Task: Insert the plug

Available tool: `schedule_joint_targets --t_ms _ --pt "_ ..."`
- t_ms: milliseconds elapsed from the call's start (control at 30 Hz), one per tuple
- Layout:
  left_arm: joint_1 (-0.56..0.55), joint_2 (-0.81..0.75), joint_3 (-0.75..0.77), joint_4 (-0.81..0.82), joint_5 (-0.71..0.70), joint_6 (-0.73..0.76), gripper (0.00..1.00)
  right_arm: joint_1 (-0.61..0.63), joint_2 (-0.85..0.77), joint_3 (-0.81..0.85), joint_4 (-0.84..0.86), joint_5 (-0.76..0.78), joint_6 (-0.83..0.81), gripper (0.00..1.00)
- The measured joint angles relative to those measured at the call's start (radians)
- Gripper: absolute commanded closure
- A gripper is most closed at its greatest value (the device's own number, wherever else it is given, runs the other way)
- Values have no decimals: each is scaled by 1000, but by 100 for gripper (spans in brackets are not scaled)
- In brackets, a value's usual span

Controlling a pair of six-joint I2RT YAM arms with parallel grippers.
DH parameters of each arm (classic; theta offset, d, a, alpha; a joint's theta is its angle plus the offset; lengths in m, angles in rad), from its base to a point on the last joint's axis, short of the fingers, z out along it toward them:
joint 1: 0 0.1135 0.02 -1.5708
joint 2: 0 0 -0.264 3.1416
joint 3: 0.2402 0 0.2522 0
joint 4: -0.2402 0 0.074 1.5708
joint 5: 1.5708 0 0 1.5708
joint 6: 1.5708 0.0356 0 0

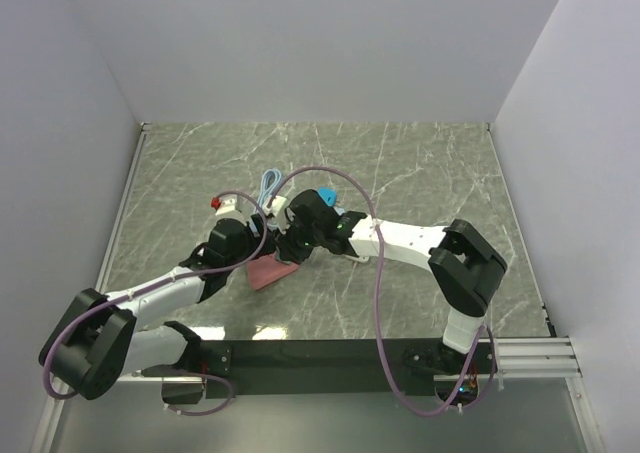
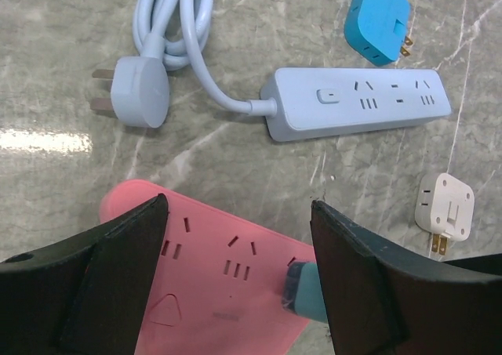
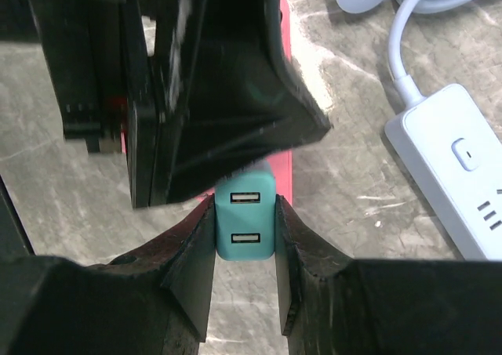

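Teal USB charger (image 3: 245,222), its two ports facing the wrist camera, sits pinched between the fingers (image 3: 196,261) of the right gripper (image 3: 244,208), whose jaws are pressed onto its two flat sides so that the body fills the gap completely. Just ahead of that hand's fingertips lies the pink power strip (image 3: 285,65), mostly hidden there by the black bulk of the left gripper (image 3: 220,96), which crowds in directly in front, nearly touching the charger's far end. From the left wrist view, the left gripper (image 2: 239,237) is spread wide with nothing clamped; its two fingers (image 2: 118,277) stand over the pink strip's face, with rows of socket slots showing in the gap between them, and whether the tips rest on the plastic cannot be told. The charger's end appears low against the inner edge of that hand's right finger, down at the strip's surface beside a socket; whether its prongs have entered cannot be seen. Beyond the left fingertips, on the marble tabletop (image 2: 47,57), lie a pale blue power strip (image 2: 357,100) with its coiled cord (image 2: 176,26) and wall plug (image 2: 140,92), a blue adapter (image 2: 378,19) farther off to the right, and a white adapter (image 2: 445,206) close beside the right finger.
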Motion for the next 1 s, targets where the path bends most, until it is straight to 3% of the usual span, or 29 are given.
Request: schedule_joint_targets --t_ms 800,1000 --pt "-58 -3 -13 6 -122 -66 19 14 37 -9 50 21 68 100" --pt "-63 -23 -16 -10 -158 -70 11 26 36 -6 48 60 86 100"
